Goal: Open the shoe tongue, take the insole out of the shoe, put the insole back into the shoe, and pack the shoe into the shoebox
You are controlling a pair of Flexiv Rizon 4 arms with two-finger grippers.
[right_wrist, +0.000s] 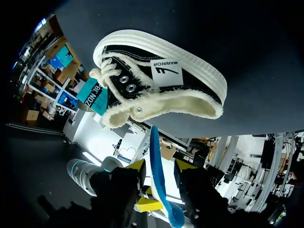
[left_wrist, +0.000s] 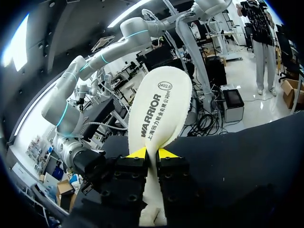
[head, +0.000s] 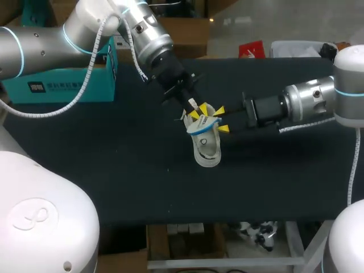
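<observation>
Left fingers point(left_wrist: 137, 153): clamped on the narrow end of the insole point(left_wrist: 159, 109) from both sides, so that the broad cream end stands out ahead of the yellow tips.
Right fingers point(right_wrist: 137, 166): spread wide, one on each side of the insole's blue edge; a gap shows on at least one side, so they hold nothing.
Desk point(head: 114, 159): a black surface, with both arms meeting over its middle.
Shoebox point(head: 57, 79): teal, at the far left corner of the desk, well apart from the shoe.
Shoe point(head: 206, 149): black canvas with a white sole and pale fleece lining, resting on the desk just under and in front of both pairs of fingers.
Insole: cream on top and blue underneath, held just above the shoe's opening and not inside it.
</observation>
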